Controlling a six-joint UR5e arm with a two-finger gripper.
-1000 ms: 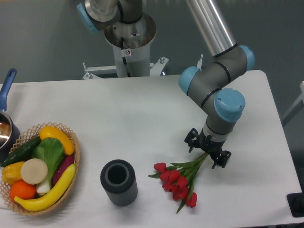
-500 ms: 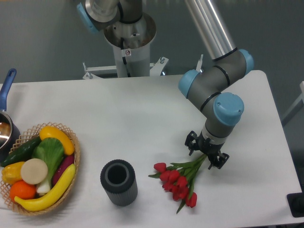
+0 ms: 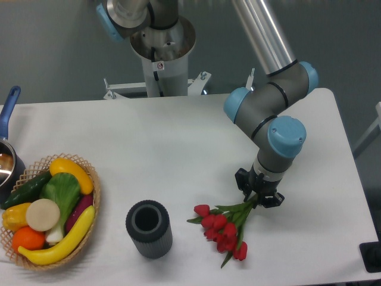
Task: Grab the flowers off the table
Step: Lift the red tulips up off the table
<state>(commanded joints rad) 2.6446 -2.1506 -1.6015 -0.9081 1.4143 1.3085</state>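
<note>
veg basket (image 3: 95,196), dark cup (image 3: 149,229), pot (image 3: 7,161)

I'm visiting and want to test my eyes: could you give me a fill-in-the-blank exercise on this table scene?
1. The gripper sits at the ____ end of the flowers.
2. The flower heads are ____ in colour.
3. The dark cylinder stands between the flowers and the ____.
4. The flowers lie on the white ____.

Missing words: stem; red; basket; table

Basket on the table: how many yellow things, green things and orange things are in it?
In the basket:
Yellow: 3, a long banana-like one, a shorter one at the top, and one at the left edge.
Green: 2, a dark cucumber and a leafy vegetable.
Orange: 1, a round fruit.
Total: 6
</note>
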